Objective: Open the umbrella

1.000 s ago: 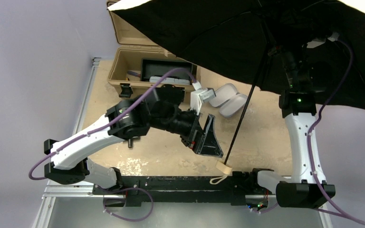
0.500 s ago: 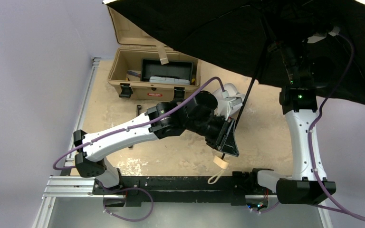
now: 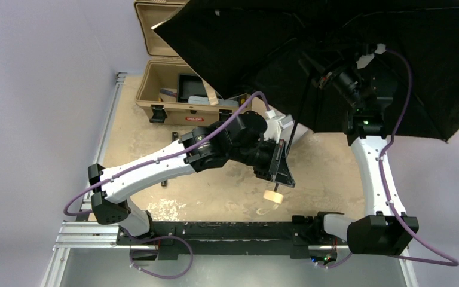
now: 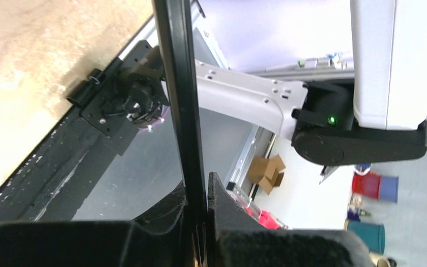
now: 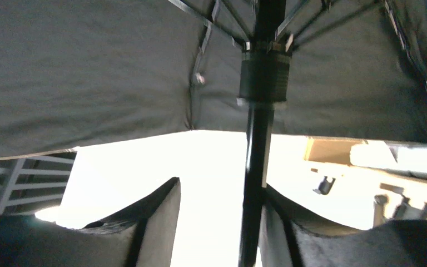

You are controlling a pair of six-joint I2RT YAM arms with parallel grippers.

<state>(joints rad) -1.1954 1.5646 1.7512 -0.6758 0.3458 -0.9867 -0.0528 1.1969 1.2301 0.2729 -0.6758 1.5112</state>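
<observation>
The umbrella (image 3: pixel 334 42) is spread wide, its black lining and ribs filling the upper right. Its thin dark shaft (image 3: pixel 294 122) slants down to the tan knob handle (image 3: pixel 273 196), which hangs well above the table. My left gripper (image 3: pixel 281 172) is shut on the shaft a little above the handle; in the left wrist view the shaft (image 4: pixel 179 100) is pinched between the jaws of the left gripper (image 4: pixel 199 203). High up under the canopy, my right gripper (image 3: pixel 324 75) is open. In the right wrist view the shaft (image 5: pixel 254 167) leans against the right finger of the right gripper (image 5: pixel 219 194), below the runner (image 5: pixel 263 72).
An open tan toolbox (image 3: pixel 167 104) stands at the back left, partly under the canopy. A pale hard case (image 3: pixel 285 124) peeks out behind my left arm. A small dark object (image 3: pixel 174 137) lies on the table. The black base rail (image 3: pixel 215 230) runs along the near edge.
My left arm swung right to the shaft and shut on it above the handle. The right gripper's jaws opened off the shaft. The canopy tilted and shifted left.
</observation>
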